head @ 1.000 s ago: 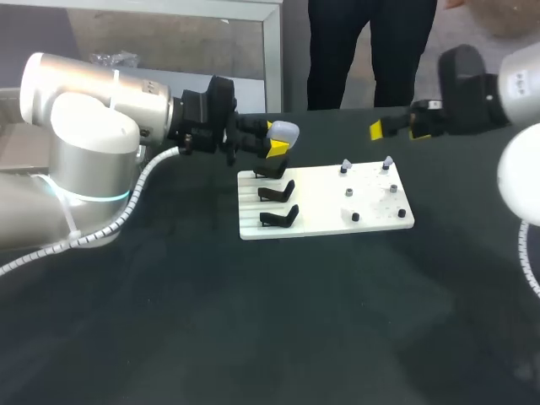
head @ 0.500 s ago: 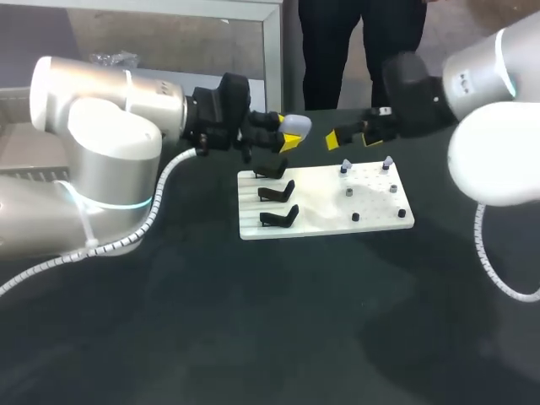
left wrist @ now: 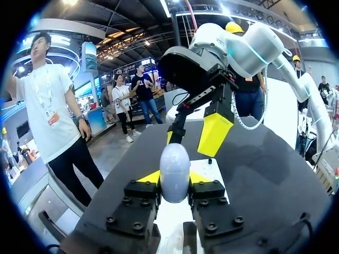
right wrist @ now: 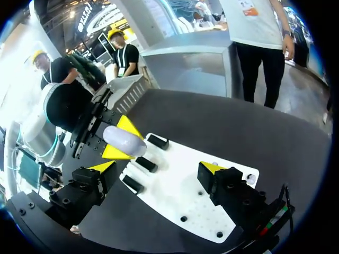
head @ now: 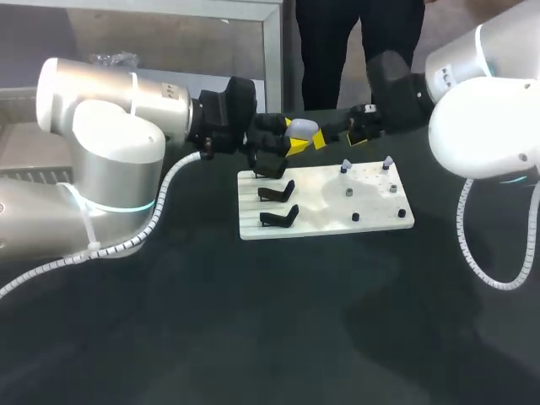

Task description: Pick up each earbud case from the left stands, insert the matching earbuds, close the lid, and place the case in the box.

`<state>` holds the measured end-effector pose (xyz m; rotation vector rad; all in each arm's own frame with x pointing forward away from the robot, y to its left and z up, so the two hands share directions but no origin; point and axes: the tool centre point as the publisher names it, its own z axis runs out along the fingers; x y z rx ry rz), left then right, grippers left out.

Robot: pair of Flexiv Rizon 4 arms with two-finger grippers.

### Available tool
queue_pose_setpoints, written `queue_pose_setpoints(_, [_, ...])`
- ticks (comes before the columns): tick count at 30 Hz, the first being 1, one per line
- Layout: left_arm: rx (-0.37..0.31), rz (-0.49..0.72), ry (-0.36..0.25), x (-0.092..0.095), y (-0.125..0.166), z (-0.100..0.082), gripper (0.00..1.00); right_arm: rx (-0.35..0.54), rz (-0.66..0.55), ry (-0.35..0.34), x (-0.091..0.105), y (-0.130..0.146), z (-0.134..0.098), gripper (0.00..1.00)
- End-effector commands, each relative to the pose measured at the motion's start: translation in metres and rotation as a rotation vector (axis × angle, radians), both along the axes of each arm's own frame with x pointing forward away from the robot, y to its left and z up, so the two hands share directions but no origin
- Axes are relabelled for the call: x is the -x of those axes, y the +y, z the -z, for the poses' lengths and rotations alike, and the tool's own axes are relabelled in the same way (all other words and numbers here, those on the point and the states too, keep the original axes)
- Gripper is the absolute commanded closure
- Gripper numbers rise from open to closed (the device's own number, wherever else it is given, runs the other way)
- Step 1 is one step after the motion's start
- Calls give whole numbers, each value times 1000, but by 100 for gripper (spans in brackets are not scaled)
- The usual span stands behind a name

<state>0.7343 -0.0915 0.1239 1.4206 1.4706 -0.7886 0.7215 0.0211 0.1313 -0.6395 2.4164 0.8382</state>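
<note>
My left claw (head: 295,143) pinches the earbud case (head: 301,128) above the white board's (head: 337,207) far edge, where my spread right claw (head: 335,137) hangs close enough that an off-centre approach may knock the case loose.

The earbud case (head: 302,128) is a smooth, egg-shaped shell, pale lavender-grey, with its lid closed. It is clamped between the yellow tips of the left gripper (head: 297,140), held in the air above the far left corner of the white board (head: 325,221). Its rounded end points out past the fingertips. On the board's left part, 3 black stands (head: 278,218) sit in a column; the farthest is partly hidden behind the gripper. On the board's right part, 2 small earbuds (head: 348,192) stand upright in the far pair of 6 holders. The far pair is pale, and the middle and near holders are empty.
</note>
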Motion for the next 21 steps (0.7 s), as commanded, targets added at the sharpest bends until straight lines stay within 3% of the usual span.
queue_pose_setpoints(1, [0, 10, -3, 3, -2, 1, 100, -17, -19, 11, -7, 3, 2, 0])
queue_pose_setpoints(15, [15, 14, 14, 10, 1, 7, 100, -19, 5, -31, -13, -6, -13, 0])
queue_pose_setpoints(18, [108, 26, 63, 5, 9, 7, 100, 14, 13, -64, -8, -17, -19, 0])
queue_pose_setpoints(21, [147, 19, 40, 5, 17, -2, 100, 74, -5, -98, -5, -30, -20, 0])
